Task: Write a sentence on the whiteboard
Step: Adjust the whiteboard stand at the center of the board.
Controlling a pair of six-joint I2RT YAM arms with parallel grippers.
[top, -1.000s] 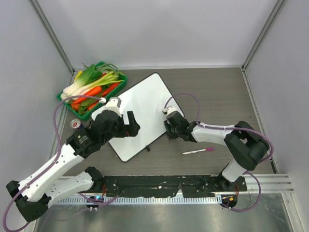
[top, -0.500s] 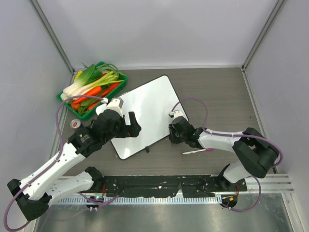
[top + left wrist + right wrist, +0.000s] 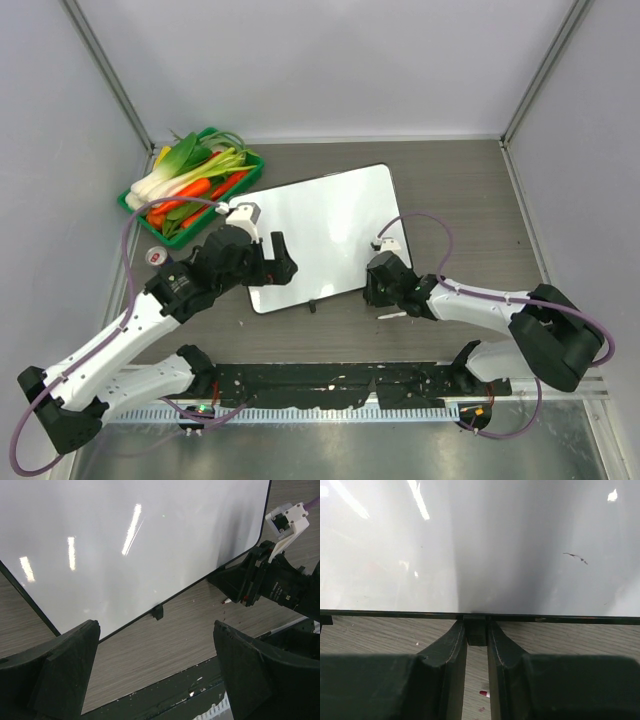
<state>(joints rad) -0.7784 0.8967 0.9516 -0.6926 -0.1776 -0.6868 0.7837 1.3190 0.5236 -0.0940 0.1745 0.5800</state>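
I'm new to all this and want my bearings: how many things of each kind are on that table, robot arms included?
arms: 2
whiteboard: 1
vegetable tray: 1
marker, mostly hidden: 1
small round cap: 1
total: 6

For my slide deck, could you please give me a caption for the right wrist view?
Right gripper closed on the black clip at the whiteboard's edge, wood-grain table below.

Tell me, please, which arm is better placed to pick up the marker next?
Right, probably: the marker lies just beside the right gripper, though it must first release the whiteboard clip it pinches. The open left gripper hovers over the board's other end, farther away.
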